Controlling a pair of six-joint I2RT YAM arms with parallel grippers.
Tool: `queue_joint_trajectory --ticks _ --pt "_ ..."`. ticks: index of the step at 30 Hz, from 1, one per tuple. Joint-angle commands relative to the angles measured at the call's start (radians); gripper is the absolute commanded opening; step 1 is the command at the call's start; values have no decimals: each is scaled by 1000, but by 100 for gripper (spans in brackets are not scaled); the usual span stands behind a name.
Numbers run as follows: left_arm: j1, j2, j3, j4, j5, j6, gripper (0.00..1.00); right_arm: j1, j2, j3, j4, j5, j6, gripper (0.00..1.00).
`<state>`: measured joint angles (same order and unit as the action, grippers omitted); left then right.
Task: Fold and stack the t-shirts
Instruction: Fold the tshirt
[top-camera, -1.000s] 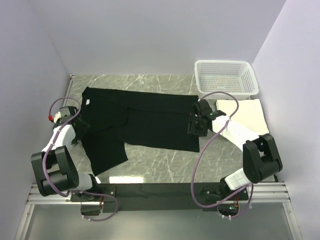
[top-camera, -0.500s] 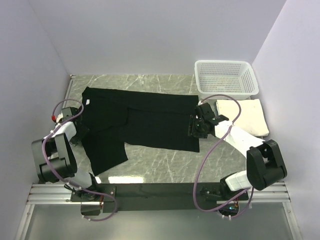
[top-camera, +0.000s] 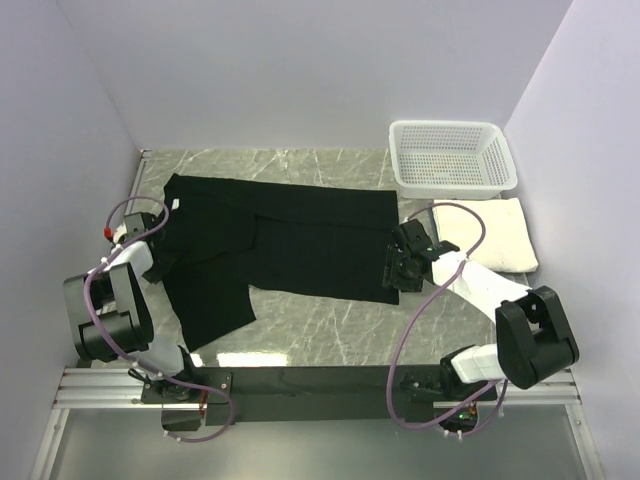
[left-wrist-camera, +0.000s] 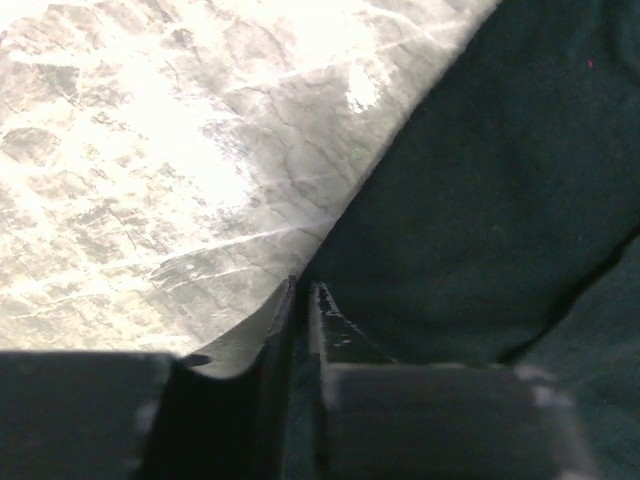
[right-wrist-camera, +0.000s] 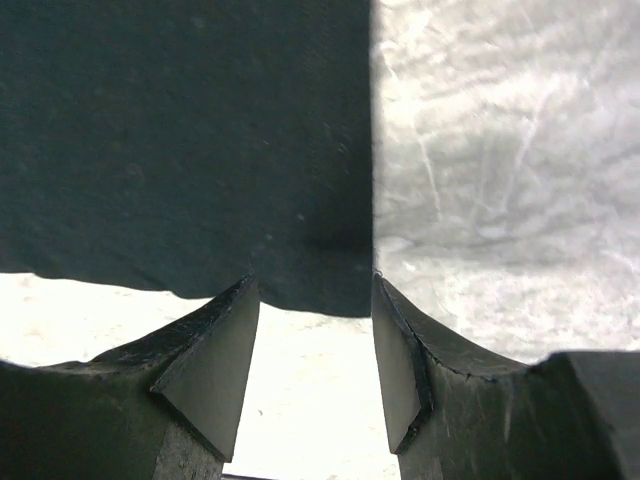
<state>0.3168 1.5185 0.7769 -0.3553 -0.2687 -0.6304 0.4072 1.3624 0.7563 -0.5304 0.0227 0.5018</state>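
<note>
Black t-shirt (top-camera: 290, 240) lies flat mid-surface, long axis left-right, hem toward the right edge. Left end effector (left-wrist-camera: 305, 288) has just closed, clamped on its left side; right end effector (right-wrist-camera: 315, 370), slid nearer, gapes over the near hem corner. Cream t-shirt (top-camera: 497, 232) rests folded at the right edge.

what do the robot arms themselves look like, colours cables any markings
Both arms match: the left arm and right arm have white links between bulky black joint housings, each with a purple cable looping alongside. A small red mark shows near the left wrist. The right gripper has two dark wedge-shaped fingers with flat inner faces.
</note>
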Motion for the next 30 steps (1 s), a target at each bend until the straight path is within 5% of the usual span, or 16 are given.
queue_joint_trajectory --ticks 1,3,30 --pt "-21 6 13 -17 -4 14 13 7 -58 -18 -35 49 38 56" --pt "-33 -13 18 -24 -12 15 1 5 -71 -26 -43 52 43 56" --pt "-55 -123 42 -123 -67 -63 1 42 41 -91 24 75 138 45"
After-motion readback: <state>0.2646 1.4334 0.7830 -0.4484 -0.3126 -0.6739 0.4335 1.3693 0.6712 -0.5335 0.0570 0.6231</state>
